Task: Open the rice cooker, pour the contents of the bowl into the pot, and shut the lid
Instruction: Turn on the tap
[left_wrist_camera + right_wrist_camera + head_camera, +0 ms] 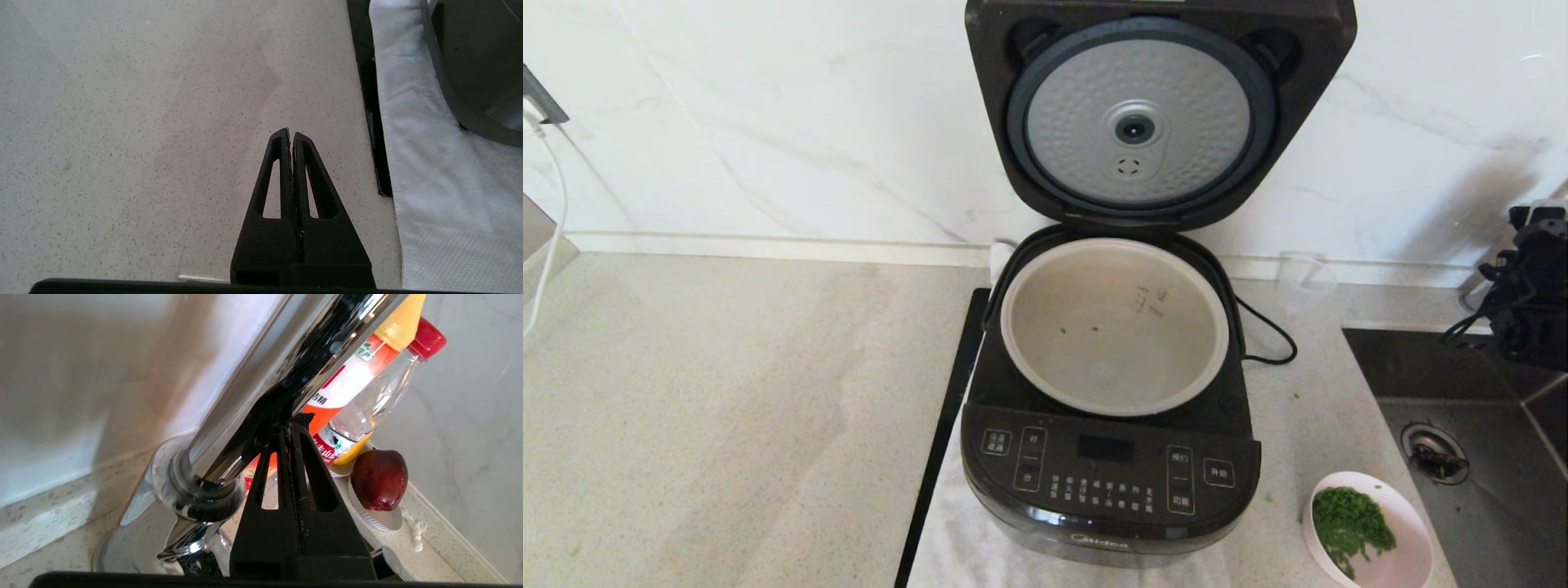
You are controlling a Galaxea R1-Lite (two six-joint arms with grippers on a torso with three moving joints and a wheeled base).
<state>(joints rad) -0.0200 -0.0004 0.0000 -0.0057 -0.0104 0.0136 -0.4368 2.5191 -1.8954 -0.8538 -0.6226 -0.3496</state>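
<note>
**Lid up, greens waiting in the bowl**

The bowl [1372, 529] sits just right of the rice cooker [1107, 482] — light, likely slick; best pinched at its rim, kept level so the contents of the bowl [1352, 523] stay put. The pot [1115, 327] stands nearly empty. Right gripper [291, 430] pressed together, holding nothing, near a chrome tap [245, 408]; left gripper [291, 134] likewise, over the speckled counter [122, 122].

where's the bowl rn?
In the head view the bowl sits low on the robot's right, on the counter between the rice cooker and the sink, with the chopped greens still in it.
</note>
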